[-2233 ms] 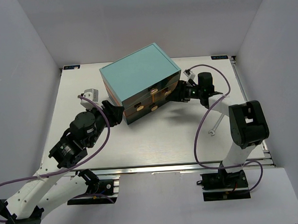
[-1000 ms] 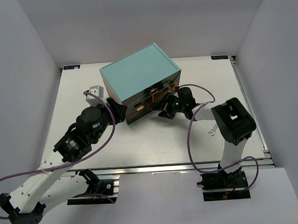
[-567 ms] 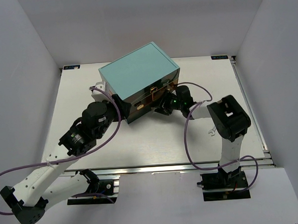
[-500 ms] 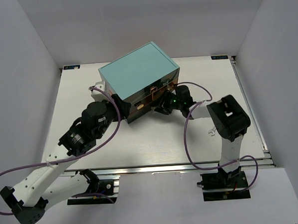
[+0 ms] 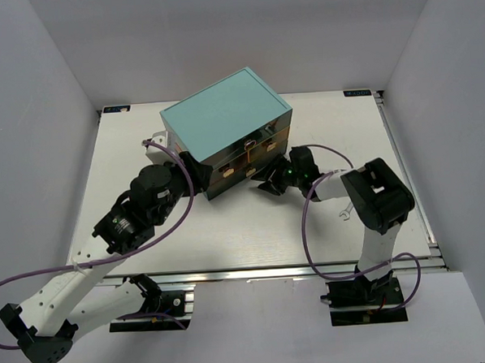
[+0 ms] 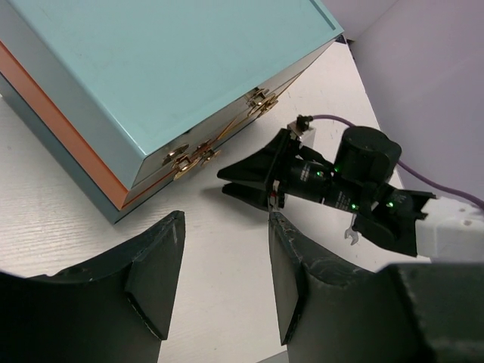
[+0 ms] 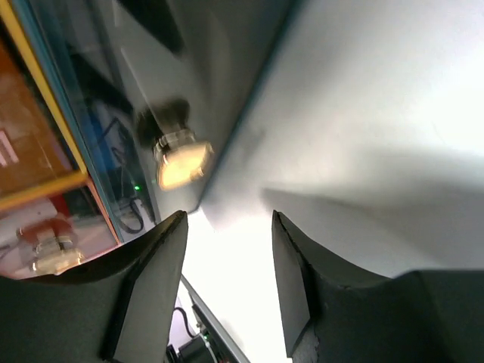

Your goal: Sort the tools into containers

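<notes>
Well, the big white worktop (image 5: 253,230) holds a boxy chest with a teal top (image 5: 223,117), turned at a slant. Its drawers with brown fronts (image 5: 243,159) face the arms. The left hand (image 6: 227,227) is by the chest's near left corner, its fingers spread wide with nothing between them. The right hand (image 7: 229,227) points at the drawer fronts, right in front of them, also spread and holding nothing. A small cream knob (image 7: 181,162) sits just ahead of it. A small silver wrench (image 5: 347,212) lies flat on the worktop beside the right arm, well apart from the chest.
</notes>
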Available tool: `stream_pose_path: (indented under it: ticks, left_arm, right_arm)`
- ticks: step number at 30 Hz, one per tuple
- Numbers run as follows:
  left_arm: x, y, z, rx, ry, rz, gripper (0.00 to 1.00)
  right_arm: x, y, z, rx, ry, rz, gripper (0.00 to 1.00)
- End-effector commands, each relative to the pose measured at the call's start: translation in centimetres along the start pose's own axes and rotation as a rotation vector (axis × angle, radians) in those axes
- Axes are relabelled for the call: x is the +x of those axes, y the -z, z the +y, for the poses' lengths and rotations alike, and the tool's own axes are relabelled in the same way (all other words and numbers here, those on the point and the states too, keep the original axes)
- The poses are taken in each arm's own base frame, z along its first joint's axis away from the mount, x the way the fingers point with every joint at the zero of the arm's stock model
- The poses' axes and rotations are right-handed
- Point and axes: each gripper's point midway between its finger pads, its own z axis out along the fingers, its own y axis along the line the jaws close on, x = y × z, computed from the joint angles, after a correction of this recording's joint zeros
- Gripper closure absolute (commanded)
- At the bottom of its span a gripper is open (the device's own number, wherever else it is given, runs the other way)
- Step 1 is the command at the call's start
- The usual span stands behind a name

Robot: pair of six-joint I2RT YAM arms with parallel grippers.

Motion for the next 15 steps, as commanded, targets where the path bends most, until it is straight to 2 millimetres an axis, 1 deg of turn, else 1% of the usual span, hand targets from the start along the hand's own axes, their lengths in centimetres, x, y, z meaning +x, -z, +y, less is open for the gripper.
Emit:
stream_pose_path:
  ticks: [1,2,4,6,7,8,9,11,12,15]
  left_arm:
    - [-1.7,0.9,-0.6,0.022,0.027,-0.042,0.42]
    - [-1.7,0.9,-0.6,0.024,0.029,-0.042,0.42]
    - [-1.5,0.8,-0.5,0.025,0.030,-0.043,0.42]
    - [-1.3,0.7,-0.6,0.027,0.028,-0.035,0.42]
    - [-1.2,0.6,-0.7,0.029,0.026,-0.030,0.42]
    - [-1.0,0.4,-0.7,0.028,0.022,-0.023,0.42]
    - [-0.9,0.3,-0.8,0.028,0.021,-0.019,0.42]
    - [-1.1,0.3,-0.9,0.026,0.021,-0.020,0.42]
    - [-1.0,0.2,-0.9,0.023,0.019,-0.016,0.42]
    - [-1.1,0.0,-0.9,0.018,0.016,-0.016,0.42]
  right_arm:
    - [-0.7,2.1,1.8,-0.056,0.009,-0.065,0.45]
    - [-0.5,2.2,1.7,-0.060,0.014,-0.062,0.45]
    - [-0.5,1.9,1.4,-0.058,0.021,-0.060,0.44]
    - [-1.0,1.2,1.4,-0.059,0.037,-0.068,0.44]
    - [-1.7,0.7,2.5,-0.082,0.047,-0.080,0.44]
    - [-1.9,0.4,3.0,-0.089,0.047,-0.081,0.43]
    - [-2.0,-0.1,2.9,-0.083,0.041,-0.079,0.43]
    - [-2.3,-0.9,4.0,-0.095,0.039,-0.088,0.43]
    - [-2.3,-1.4,3.5,-0.081,0.026,-0.084,0.43]
    - [-2.7,-2.1,3.8,-0.084,0.014,-0.093,0.43]
